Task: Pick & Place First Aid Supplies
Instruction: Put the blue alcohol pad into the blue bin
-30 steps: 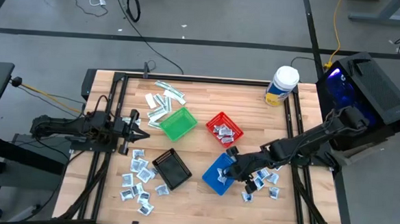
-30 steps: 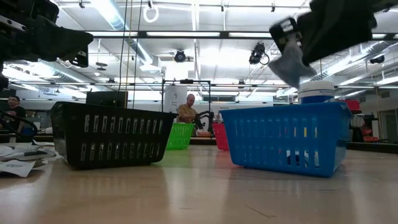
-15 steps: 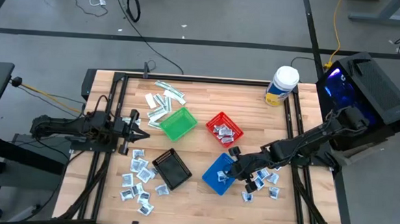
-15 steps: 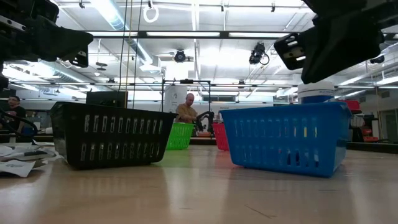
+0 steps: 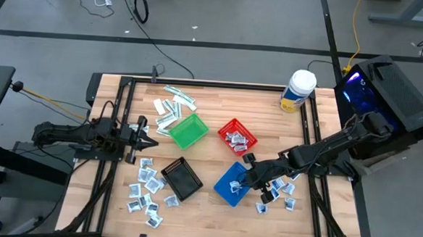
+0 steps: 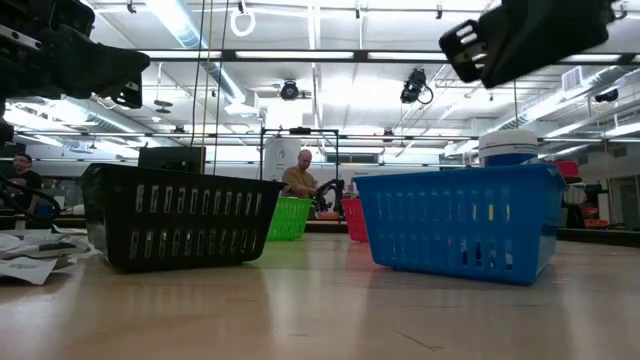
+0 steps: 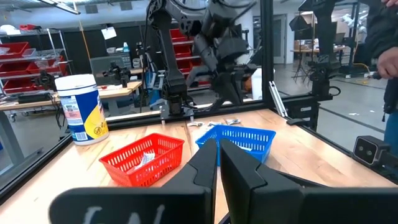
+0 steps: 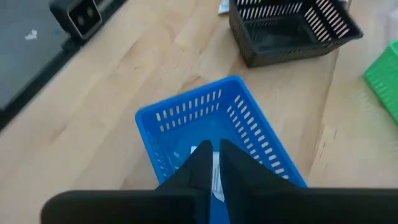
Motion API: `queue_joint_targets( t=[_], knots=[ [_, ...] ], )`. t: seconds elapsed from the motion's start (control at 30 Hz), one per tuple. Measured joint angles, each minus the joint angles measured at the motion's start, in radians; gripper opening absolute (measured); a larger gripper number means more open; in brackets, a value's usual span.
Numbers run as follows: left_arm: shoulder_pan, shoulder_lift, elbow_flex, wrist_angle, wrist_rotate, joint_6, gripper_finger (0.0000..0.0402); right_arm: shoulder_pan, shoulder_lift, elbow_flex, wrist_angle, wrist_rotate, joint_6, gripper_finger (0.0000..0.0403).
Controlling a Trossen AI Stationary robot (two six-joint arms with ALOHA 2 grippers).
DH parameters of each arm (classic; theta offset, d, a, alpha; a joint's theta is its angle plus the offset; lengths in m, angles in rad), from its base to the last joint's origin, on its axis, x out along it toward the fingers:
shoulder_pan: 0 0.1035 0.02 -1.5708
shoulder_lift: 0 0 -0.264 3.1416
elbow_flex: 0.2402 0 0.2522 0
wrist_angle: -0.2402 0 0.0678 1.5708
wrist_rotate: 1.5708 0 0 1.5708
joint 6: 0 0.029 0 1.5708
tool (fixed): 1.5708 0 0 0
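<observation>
My right gripper [image 5: 242,179] hovers over the blue basket [image 5: 230,185], pointing slantwise down. Its fingers [image 8: 214,152] stand a narrow gap apart and hold nothing. A white packet [image 8: 216,173] lies on the basket's floor below them. More first aid supplies lie flat on the table. There are square sachets near left [image 5: 146,193], some right of the blue basket [image 5: 284,191], and long strips at the far side [image 5: 172,103]. My left gripper [image 5: 147,133] waits shut and level at the table's left edge, also seen in its wrist view [image 7: 217,149].
A black basket [image 5: 181,179] stands left of the blue one. The green basket [image 5: 188,130] and the red basket [image 5: 237,136], which holds packets, stand farther back. A white-lidded tub [image 5: 298,90] stands at the far right. Bare wood lies along the near edge.
A second ago a grey packet hung from my right gripper above the blue basket. The gripper has let go of it, and the packet no longer shows below the fingers. Since then the gripper has risen a little over the basket.
</observation>
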Motion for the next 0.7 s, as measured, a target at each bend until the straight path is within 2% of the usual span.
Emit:
queue_joint_targets(
  t=[0.17,0.37,0.5,0.7],
  knots=[
    [0.0,0.0,0.0,0.0,0.0,0.0,0.0025,0.028,-0.028,0.031,-0.063,0.004,0.088,0.0035],
    [0.0,0.0,0.0,0.0,0.0,0.0,0.0025,0.121,-0.031,0.031,-0.13,0.002,0.11,0.0047],
    [0.0,0.0,0.0,0.0,0.0,0.0,0.0025,0.191,-0.031,0.031,-0.172,0.022,0.176,0.0079],
    [0.0,0.0,0.0,0.0,0.0,0.0,0.0025,0.275,-0.031,0.028,-0.19,0.047,0.292,0.0151]
  ],
)
